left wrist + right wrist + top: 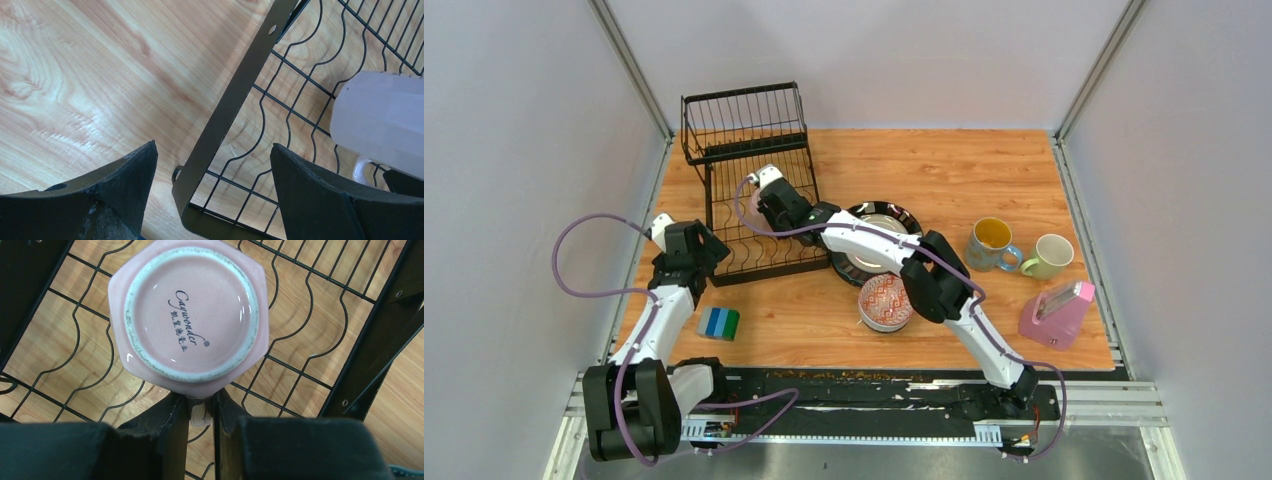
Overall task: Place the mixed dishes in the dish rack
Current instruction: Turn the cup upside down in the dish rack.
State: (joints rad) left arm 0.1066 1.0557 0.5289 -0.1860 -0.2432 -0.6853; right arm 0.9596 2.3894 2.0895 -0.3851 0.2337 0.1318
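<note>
Sitting at the desk's (984, 170) far-left corner is the dish rack (744, 125). A black-rimmed plate (902, 215) lies mid-desk, with a patterned bowl (884, 300) just nearer the front edge. A blue-yellow mug (991, 243) and a green mug (1049, 255) stand toward the right edge. Over the rack's lower tray, base up, is the pink mug (190, 310) — the right gripper (200, 412) pinches its handle. The left gripper (212, 150) straddles the rack's front-left rail, jaws wide apart.

The right arm reaches across the table (984, 170) into the dish rack (744, 125). Its hand (759, 192) is over the lower tray, with a pink mug (751, 194) at its tip. The left hand (707, 250) is at the rack's left edge. Outside the rack lie a black-rimmed plate (896, 214), a patterned bowl (884, 302), a blue-yellow mug (991, 243), a green mug (1049, 256), a striped sponge (718, 323) and a pink container (1056, 313).
</note>
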